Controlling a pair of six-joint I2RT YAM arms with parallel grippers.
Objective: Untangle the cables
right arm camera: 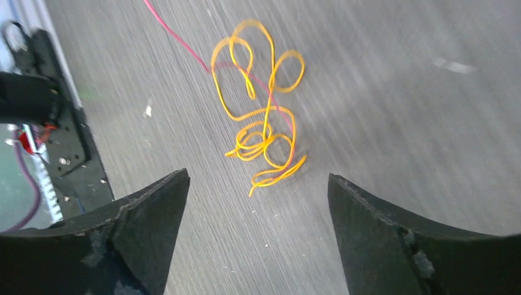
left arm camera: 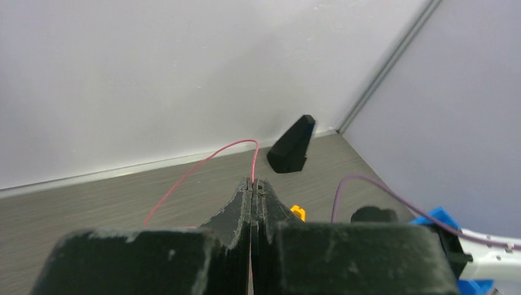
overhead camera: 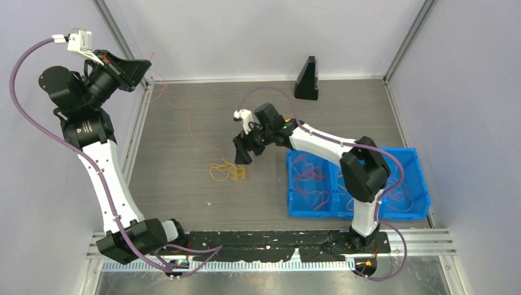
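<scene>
Table (overhead camera: 184,123): grey, white walls all round, blue bin (overhead camera: 419,161) holding more strands at right.
Left gripper (left arm camera: 253,184): up high, far left, clamped tight on red cable (left arm camera: 203,161).
Right gripper (right arm camera: 258,178): jaws wide, empty, hovering over yellow cable (right arm camera: 255,144) mid-table.
Progress: red runs through the yellow loops, so they're not apart yet. Plenty left, I'd say.

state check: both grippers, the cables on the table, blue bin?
left gripper: shut on the red cable, raised high at the far left.
right gripper: open, empty, hovering over the yellow cable.
red cable: one end pinched, the rest runs down into the yellow loops.
yellow cable: loose tangle on the table, red strand through it.
blue bin: holds more red cables.
</scene>
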